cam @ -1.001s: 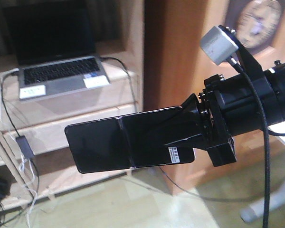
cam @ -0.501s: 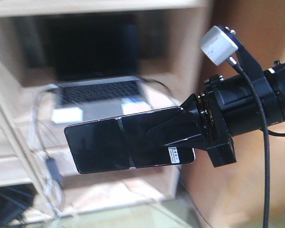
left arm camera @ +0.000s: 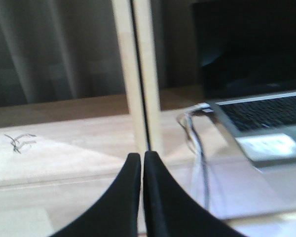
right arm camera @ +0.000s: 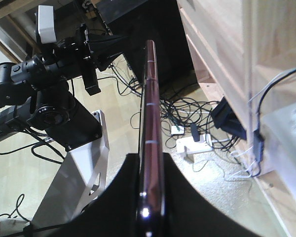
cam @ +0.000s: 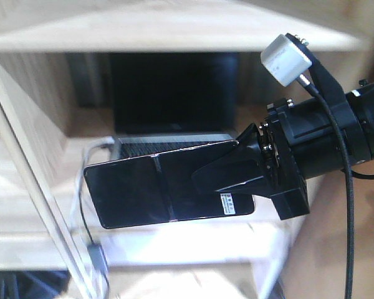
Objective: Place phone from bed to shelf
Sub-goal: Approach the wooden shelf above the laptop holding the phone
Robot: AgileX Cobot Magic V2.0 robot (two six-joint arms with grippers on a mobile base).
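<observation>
The phone is a flat black slab with a fold line and a white sticker. It hangs level in the air, and my right gripper is shut on its right end. In the right wrist view the phone shows edge-on, clamped between the two black fingers of the right gripper. The light-wood shelf fills the background right behind it. My left gripper is shut on nothing, pointing at a shelf upright. The bed is out of view.
An open grey laptop stands in the shelf compartment behind the phone, with cables trailing off its left side. Below the shelf, tangled wires and a white power strip lie on the floor. The left arm is to the left.
The shelf and laptop have slid right and grown larger in the front view, and the shelf's top board now shows. The phone sits unchanged in the right gripper.
</observation>
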